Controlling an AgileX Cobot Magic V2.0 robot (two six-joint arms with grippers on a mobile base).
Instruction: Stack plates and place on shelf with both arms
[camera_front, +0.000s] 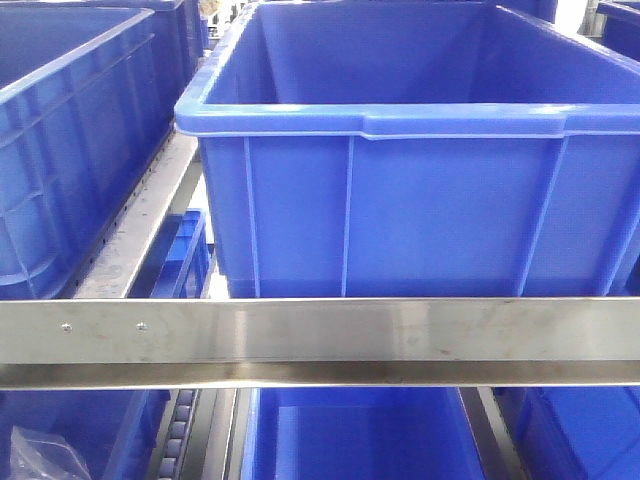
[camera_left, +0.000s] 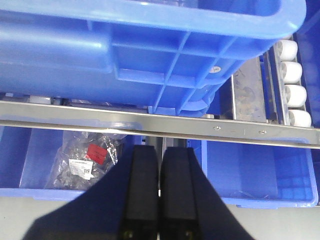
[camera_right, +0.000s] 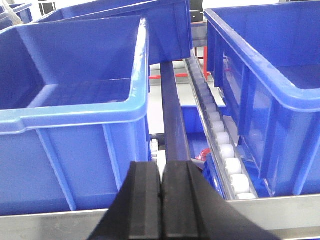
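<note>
No plates show in any view; they are hidden or out of view. My left gripper (camera_left: 160, 150) is shut and empty, its black fingers pressed together just below a steel shelf rail (camera_left: 160, 127) and under a blue bin (camera_left: 150, 45). My right gripper (camera_right: 161, 167) is shut and empty, fingers together, in front of the steel rail (camera_right: 60, 220) between two blue bins. Neither gripper nor arm shows in the front view.
Large blue plastic bins fill the rack: one centred in the front view (camera_front: 420, 170), one at left (camera_front: 70, 150), more below (camera_front: 360, 440). A steel crossbar (camera_front: 320, 335) spans the front. White rollers (camera_right: 227, 155) run between bins. A plastic bag with a red label (camera_left: 90, 157) lies in a lower bin.
</note>
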